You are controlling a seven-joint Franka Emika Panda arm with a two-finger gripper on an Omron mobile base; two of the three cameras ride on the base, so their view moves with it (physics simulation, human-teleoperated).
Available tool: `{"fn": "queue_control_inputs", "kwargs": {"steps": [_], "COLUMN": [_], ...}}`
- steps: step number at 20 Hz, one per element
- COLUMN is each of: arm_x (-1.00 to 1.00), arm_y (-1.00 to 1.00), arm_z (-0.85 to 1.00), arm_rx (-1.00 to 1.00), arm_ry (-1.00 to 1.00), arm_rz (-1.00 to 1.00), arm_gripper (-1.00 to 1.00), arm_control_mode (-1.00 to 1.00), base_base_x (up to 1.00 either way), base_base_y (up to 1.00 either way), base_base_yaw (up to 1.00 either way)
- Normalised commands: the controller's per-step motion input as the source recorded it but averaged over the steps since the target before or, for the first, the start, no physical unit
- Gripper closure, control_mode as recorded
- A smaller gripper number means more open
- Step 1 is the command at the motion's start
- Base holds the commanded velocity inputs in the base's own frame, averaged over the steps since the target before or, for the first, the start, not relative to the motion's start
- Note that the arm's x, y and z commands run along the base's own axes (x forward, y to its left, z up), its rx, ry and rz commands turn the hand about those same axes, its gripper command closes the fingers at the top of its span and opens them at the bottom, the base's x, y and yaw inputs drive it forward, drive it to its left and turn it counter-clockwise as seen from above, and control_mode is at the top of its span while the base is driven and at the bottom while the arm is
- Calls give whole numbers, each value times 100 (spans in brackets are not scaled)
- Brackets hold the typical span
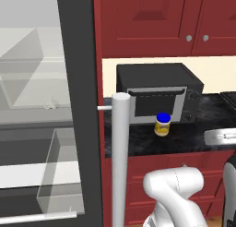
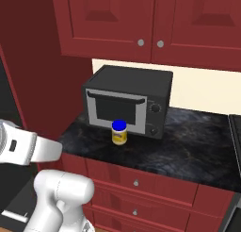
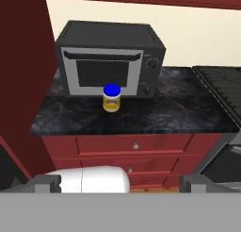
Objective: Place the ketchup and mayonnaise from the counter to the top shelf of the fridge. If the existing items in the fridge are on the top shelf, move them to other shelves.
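Observation:
The mayonnaise point(image 3: 111, 98) is a small yellowish jar with a blue lid. It stands upright on the dark stone counter point(image 3: 179, 118), just in front of a black toaster oven point(image 3: 108, 56). The jar also shows in both base views point(image 1: 162, 124) point(image 2: 119, 132). The ketchup is out of view. My gripper point(image 3: 120, 184) hangs back from the counter, facing the jar from a distance. Its fingertips point(image 3: 47, 184) stand wide apart and open, with nothing between them. The fridge point(image 1: 37, 106) stands open at the left, showing glass shelves and a clear drawer.
The fridge door's edge and its white bar handle point(image 1: 120, 157) stand between the fridge and the counter. Red upper cabinets point(image 2: 141, 19) hang over the toaster oven. Red drawers point(image 3: 136, 145) sit below the counter. A black stove top point(image 3: 221, 89) lies to the right.

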Motion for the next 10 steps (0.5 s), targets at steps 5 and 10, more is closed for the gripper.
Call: {"fn": "queue_control_inputs", "kwargs": {"steps": [5,10], "arm_x": [8,6], "arm_y": [-28,-91], "arm_z": [0,0], "arm_rx": [3,13], "arm_ry": [0,0], "arm_rz": [8,32], "arm_gripper": [-100,-100], "arm_control_mode": [-100,-100], "base_base_x": [0,0], "base_base_y": [0,0], "base_base_yaw": [0,0]}}
